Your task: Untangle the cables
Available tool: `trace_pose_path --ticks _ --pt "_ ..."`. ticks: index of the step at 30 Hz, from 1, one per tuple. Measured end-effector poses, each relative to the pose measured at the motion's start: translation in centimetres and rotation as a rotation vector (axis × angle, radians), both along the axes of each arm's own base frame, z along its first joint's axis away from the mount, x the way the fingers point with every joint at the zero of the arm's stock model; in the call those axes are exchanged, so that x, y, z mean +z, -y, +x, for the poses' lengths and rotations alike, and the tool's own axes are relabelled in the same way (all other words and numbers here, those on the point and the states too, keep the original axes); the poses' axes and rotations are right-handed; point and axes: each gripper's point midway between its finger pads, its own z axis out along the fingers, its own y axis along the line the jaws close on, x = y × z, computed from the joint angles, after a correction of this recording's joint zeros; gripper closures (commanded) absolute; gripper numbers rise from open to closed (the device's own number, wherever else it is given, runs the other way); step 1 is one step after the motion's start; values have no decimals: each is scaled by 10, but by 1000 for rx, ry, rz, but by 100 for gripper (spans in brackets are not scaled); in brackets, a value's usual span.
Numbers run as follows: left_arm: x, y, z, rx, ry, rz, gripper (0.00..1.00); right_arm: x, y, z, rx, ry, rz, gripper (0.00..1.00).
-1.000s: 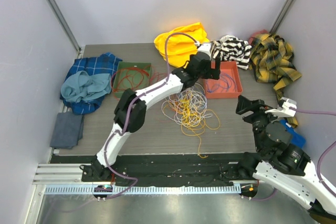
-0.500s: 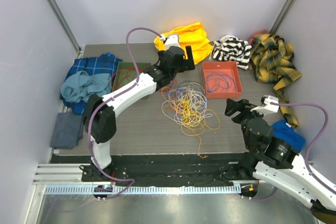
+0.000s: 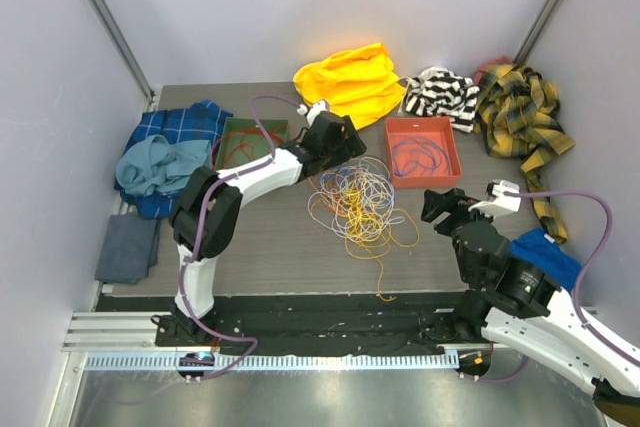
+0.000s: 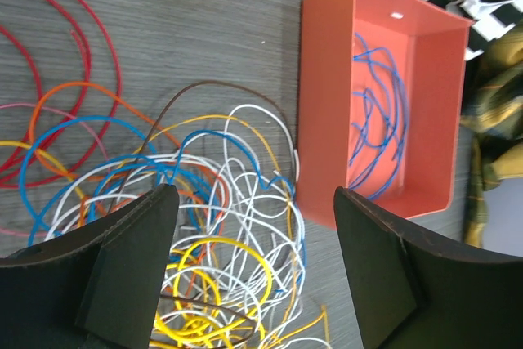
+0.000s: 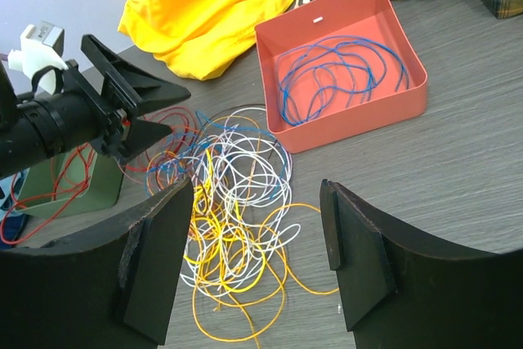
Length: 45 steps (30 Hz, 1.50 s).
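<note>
Sorting trays: thin blue cables (image 4: 376, 112) are kept in the open orange plastic tray (image 3: 446, 175) toward the far right of the dark wood-grain desk (image 3: 280, 237), and thin red cables (image 3: 242, 152) in the green plastic tray (image 3: 250, 123) toward the far left; a split by colour is judged.
Tangle: the heap of thin yellow, white, orange and blue cables (image 3: 360, 202) is left at the middle of the desk, between the trays.
Left gripper (image 4: 253, 198): held over the heap's far edge, jaws apart, nothing between them; probably placed for picking a loop.
Right gripper (image 5: 255, 194): held back toward the near right, jaws apart and empty, probably kept clear.
Hard to make out: which strand crosses which cannot be told; the green plastic tray is partly covered by the white left arm (image 3: 260, 172); the heap's near part is cut off in the left wrist view.
</note>
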Motion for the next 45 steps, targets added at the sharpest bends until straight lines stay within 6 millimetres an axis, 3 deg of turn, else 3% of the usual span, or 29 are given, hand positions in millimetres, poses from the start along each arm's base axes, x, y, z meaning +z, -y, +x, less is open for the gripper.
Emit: trace_pose_path --ticks 6,14,18,24,28,29,31,41,43,45 --pt "-1 13 7 -10 -15 -81 29 -6 -2 1 -1 -14 -16 29" --pt "-35 29 7 -37 -91 -115 35 -7 -2 3 -4 -15 -23 28" --pt "-40 28 10 -27 -103 -127 51 -9 -3 3 -4 -17 -30 29" --pt "-29 29 19 -25 -72 -156 73 -11 -4 5 -3 -24 -46 28" --pt "-15 35 25 -41 -43 -175 79 -11 -5 5 -3 -22 -43 29" --pt "-9 37 28 -48 -31 -182 89 -11 -5 5 -2 -22 -43 29" --pt "1 43 32 -60 -11 -198 99 -11 -5 5 -2 -21 -42 29" --pt "9 47 32 -109 16 -186 100 -6 -2 3 -1 -3 -18 29" --pt "17 44 29 -120 26 -171 100 -6 -2 2 2 -4 -18 29" --pt "38 39 25 -132 52 -164 100 -6 -3 2 7 -5 -17 29"
